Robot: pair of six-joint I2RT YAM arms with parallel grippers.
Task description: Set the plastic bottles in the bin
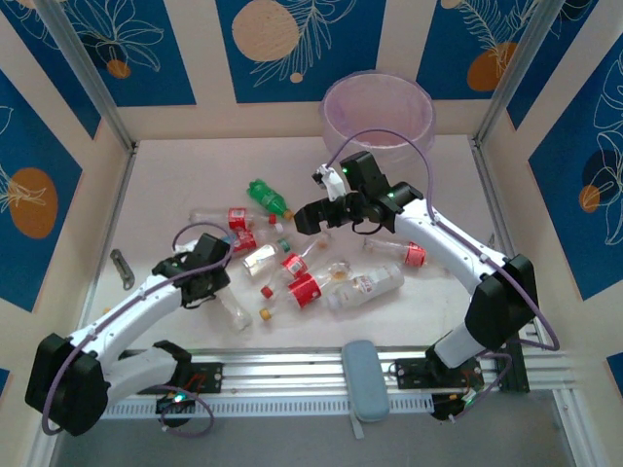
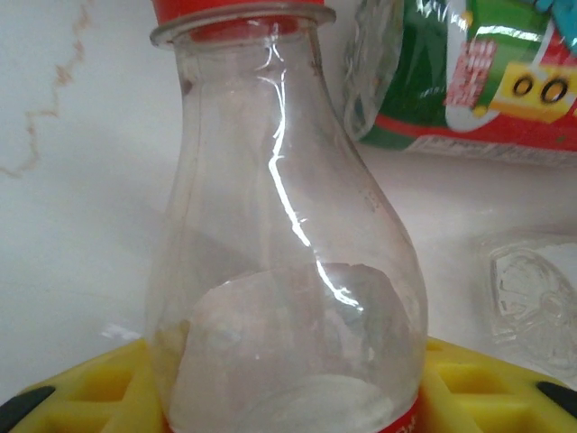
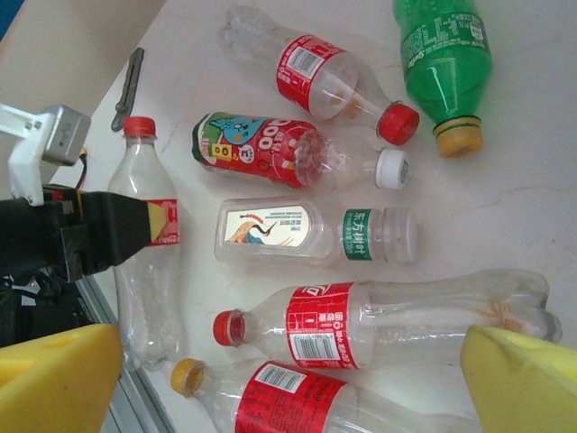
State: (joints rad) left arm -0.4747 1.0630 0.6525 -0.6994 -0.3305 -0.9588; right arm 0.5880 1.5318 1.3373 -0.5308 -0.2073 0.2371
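A clear red-capped bottle (image 2: 279, 271) is clamped in the left gripper (image 2: 288, 406) by the table's (image 1: 175, 175) near edge, left of centre. The bin (image 1: 380, 102) is stationed at the far edge. The remaining bottles (image 3: 361, 320) are scattered mid-table beneath the right gripper (image 3: 288, 379), whose jaws are spread wide.

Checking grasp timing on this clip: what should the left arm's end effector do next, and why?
Probably open again. The left end effector is shut on the clear red-capped bottle just above the table, other bottles lie close by, and the bin stands at the far edge.
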